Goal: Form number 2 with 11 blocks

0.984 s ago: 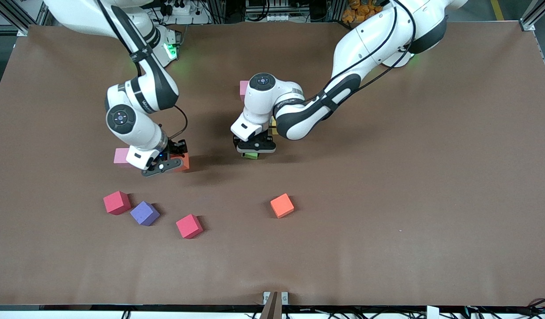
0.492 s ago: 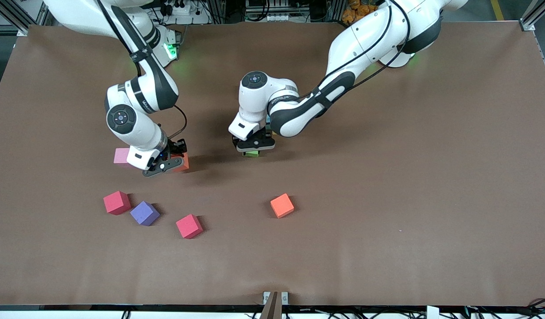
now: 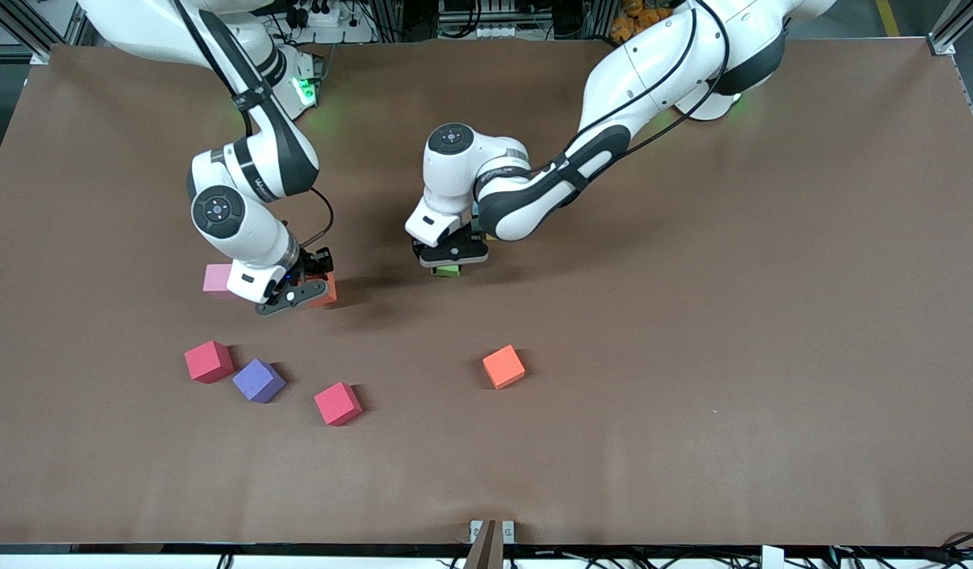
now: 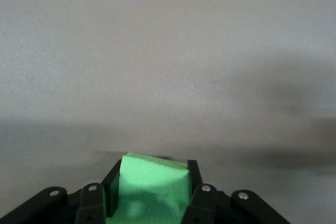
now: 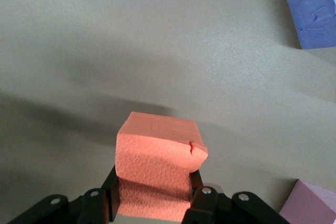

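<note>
The left gripper (image 3: pixel 451 261) is clamped on the green block (image 4: pixel 152 190), which sits squeezed between its two fingers (image 4: pixel 198 195) near the middle of the table (image 3: pixel 692 316). In the front view only a green edge (image 3: pixel 448 270) shows under the gripper. The left arm hides most of what lies just above it in that view; only slivers of colour peek out by the wrist, too little to tell what is built there.

The right gripper (image 3: pixel 296 294) is closed on an orange block (image 5: pixel 157 163), toward the right arm's end of the table. Whether that block rests on the table or hangs just above it cannot be told. A pink block (image 3: pixel 216 278) lies just beside this gripper, partly covered by the wrist.

Nearer to the front camera, four blocks lie loose and apart: a red cube (image 3: pixel 209 361), a purple block (image 3: pixel 258 380) close beside it, a second red cube (image 3: pixel 337 403), and a second orange block (image 3: pixel 503 367) alone nearer the middle. The right wrist view also shows the purple block (image 5: pixel 314 10) and a pink corner (image 5: pixel 312 203).
</note>
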`<state>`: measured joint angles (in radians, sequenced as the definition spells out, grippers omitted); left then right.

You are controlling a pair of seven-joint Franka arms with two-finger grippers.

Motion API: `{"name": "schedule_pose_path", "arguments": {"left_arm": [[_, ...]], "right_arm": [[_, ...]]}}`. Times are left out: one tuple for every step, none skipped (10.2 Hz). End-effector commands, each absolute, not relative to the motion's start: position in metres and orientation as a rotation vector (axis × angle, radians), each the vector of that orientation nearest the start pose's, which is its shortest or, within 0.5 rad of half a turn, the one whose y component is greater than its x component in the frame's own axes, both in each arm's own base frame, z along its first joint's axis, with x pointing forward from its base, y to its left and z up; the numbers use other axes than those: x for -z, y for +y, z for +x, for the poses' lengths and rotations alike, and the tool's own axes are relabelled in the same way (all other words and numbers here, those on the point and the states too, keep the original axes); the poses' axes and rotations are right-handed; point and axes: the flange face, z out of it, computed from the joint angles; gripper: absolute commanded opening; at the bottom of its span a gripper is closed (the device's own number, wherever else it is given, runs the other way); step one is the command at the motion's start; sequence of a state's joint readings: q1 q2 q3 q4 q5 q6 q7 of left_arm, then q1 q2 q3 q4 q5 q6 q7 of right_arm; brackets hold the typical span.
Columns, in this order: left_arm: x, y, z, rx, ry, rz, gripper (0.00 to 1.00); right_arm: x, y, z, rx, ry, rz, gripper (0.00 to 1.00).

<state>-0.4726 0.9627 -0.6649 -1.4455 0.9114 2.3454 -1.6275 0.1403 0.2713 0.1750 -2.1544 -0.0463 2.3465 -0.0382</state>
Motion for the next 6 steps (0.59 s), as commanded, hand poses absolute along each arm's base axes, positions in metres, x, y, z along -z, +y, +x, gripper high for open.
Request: {"name": "schedule_pose_path", "arguments": {"left_arm": [[-0.2017,-0.6181,0.4012,0.308,-0.276,-3.258,0.30],[-0.2011,-0.6180,0.4007,0.311,-0.271,-3.257,0.30],[-0.1997,-0.6168,0.4007,0.316,-0.262,-3.251,0.30],[-0.1997,-0.6168,0.4007,0.318,-0.258,-3.251,0.30],[-0.1991,-0.6167,0.4001,0.314,-0.261,-3.250,0.32],[-0.1956,-0.6157,0.4001,0.307,-0.263,-3.246,0.33]], "right_arm": [[-0.2708,0.1735,0.5330,-0.115,-0.628,-3.080,0.00],[-0.2717,0.1743,0.5328,-0.113,-0.630,-3.079,0.00],[-0.2717,0.1743,0.5328,-0.113,-0.630,-3.079,0.00],[-0.2717,0.1743,0.5328,-0.113,-0.630,-3.079,0.00],[-0.2717,0.1743,0.5328,-0.113,-0.628,-3.078,0.00],[-0.2725,0.1743,0.5329,-0.111,-0.628,-3.078,0.00]]}}
